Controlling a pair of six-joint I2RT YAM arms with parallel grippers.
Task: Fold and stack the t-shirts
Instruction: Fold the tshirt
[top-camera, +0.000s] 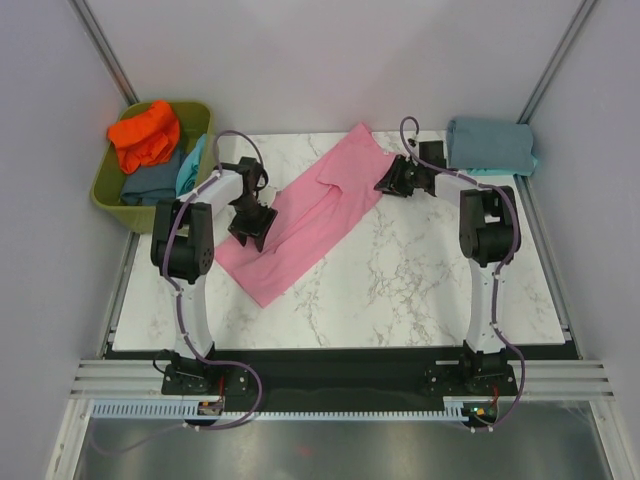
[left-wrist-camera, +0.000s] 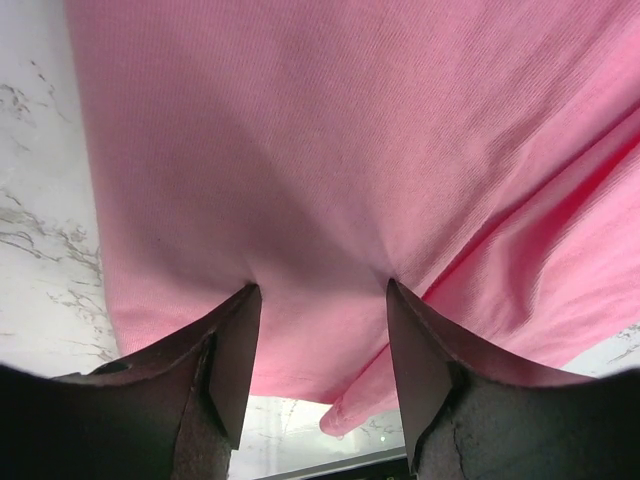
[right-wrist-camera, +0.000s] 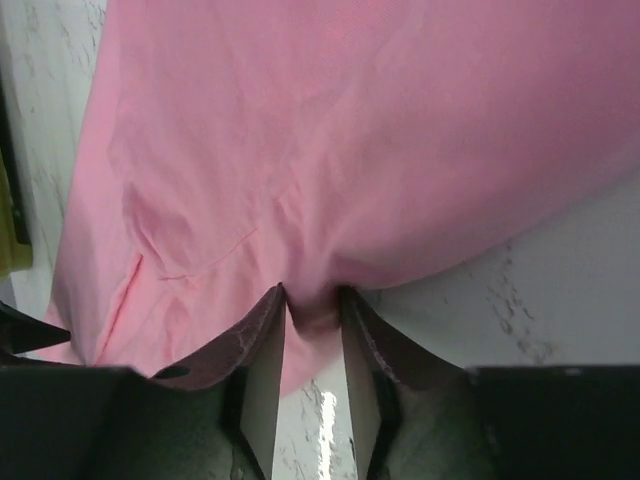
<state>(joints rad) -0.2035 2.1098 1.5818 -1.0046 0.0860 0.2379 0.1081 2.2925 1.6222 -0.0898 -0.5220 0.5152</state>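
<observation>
A pink t-shirt (top-camera: 320, 205) lies folded into a long strip, running diagonally across the marble table (top-camera: 430, 290). My left gripper (top-camera: 252, 225) is over the strip's lower left part. In the left wrist view its jaws (left-wrist-camera: 320, 290) stand wide open, tips resting on the pink cloth (left-wrist-camera: 330, 150) near its hem. My right gripper (top-camera: 392, 180) is at the strip's upper right edge. The right wrist view shows its jaws (right-wrist-camera: 312, 292) drawn close, with a bunched fold of the pink cloth (right-wrist-camera: 330, 130) pinched between them. A folded grey-blue t-shirt (top-camera: 490, 145) lies at the back right.
An olive-green tub (top-camera: 110, 190) stands on the table's back left corner. It holds an orange t-shirt (top-camera: 145, 135), a slate-blue one (top-camera: 150, 182) and a turquoise one (top-camera: 190, 165). A turquoise edge (top-camera: 528, 166) shows under the grey-blue stack. White walls enclose the table.
</observation>
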